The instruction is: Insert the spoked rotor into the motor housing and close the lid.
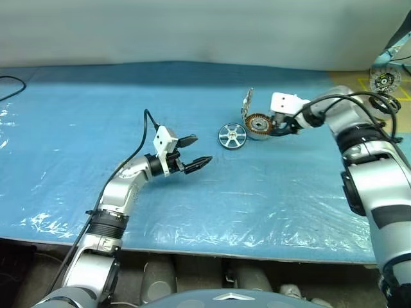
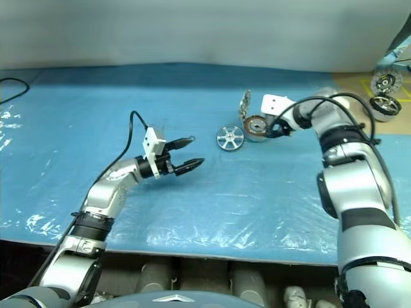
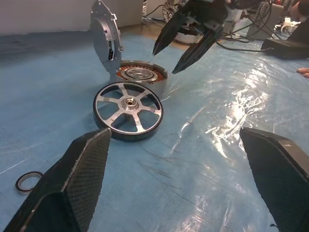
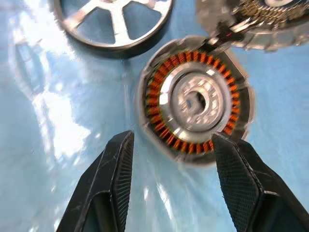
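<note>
The spoked rotor sits tilted on the blue sheet, a silver six-spoke wheel with a dark rim. Just beyond it to the right sits the motor housing, its copper windings showing around a central hub. Its lid stands upright on the rotor side. My right gripper hovers over the housing's near edge, pointing down, open with nothing between its fingers. My left gripper is held level a short way left of the rotor, facing it, wide open and empty.
Larger wheel-like motors sit on a brown board at the far right. A small dark ring lies on the sheet near my left gripper. A black cable runs in at the far left. The table's front edge is close to me.
</note>
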